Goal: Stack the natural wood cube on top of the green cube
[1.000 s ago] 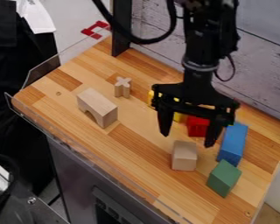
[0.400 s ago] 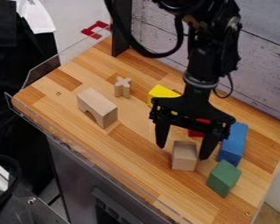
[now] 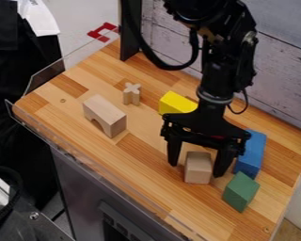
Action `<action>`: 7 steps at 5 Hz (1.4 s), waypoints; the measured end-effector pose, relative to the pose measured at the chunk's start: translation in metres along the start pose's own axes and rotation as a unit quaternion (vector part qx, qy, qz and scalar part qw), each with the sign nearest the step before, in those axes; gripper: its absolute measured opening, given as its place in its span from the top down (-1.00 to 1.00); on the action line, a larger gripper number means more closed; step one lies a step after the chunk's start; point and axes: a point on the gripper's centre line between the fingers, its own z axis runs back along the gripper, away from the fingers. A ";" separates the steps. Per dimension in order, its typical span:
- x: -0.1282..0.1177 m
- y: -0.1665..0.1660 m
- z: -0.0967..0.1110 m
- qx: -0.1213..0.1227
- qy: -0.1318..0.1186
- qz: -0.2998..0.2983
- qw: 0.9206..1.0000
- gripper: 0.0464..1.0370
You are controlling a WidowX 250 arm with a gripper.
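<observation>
currently, counted as on a clock face laid flat over the view, with the pale wooden block (image 3: 198,168) as its centre and twelve at the top edge:

item, the pale wooden block: one, upright on the wooden tabletop (image 3: 140,164), between the fingers of the gripper.

item, the gripper (image 3: 196,170): one, black, two fingers, set well apart and pointing down, one towards nine o'clock of the block and one towards three; a sliver of tabletop shows on the nine o'clock side; whether the other finger touches the block, cannot be told. the arm (image 3: 209,70) above it comes in from twelve.

item, green block (image 3: 241,192): one, at four o'clock, near.

item, blue block (image 3: 251,153): one, long, between two and three o'clock, its lower end close by the green block, its upper part beside the gripper.

item, red block (image 3: 219,137): one, at one o'clock, nearly all hidden behind the gripper.

item, yellow block (image 3: 177,103): one, between eleven and twelve, beyond the gripper.

item, small cross-shaped piece (image 3: 132,94): one, pale wood, upright, at eleven o'clock, well apart.

item, arch block (image 3: 105,115): one, pale wood, at ten o'clock, its curved cutout facing seven.

item, red bracket (image 3: 103,32): one, far out at eleven o'clock, past the tabletop.
</observation>
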 end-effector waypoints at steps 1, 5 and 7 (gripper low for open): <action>0.001 0.001 -0.001 -0.003 -0.002 0.003 1.000 -0.43; -0.019 0.004 0.082 -0.032 -0.091 -0.146 0.985 -0.09; -0.037 -0.015 0.081 -0.021 -0.059 -0.259 0.964 -0.09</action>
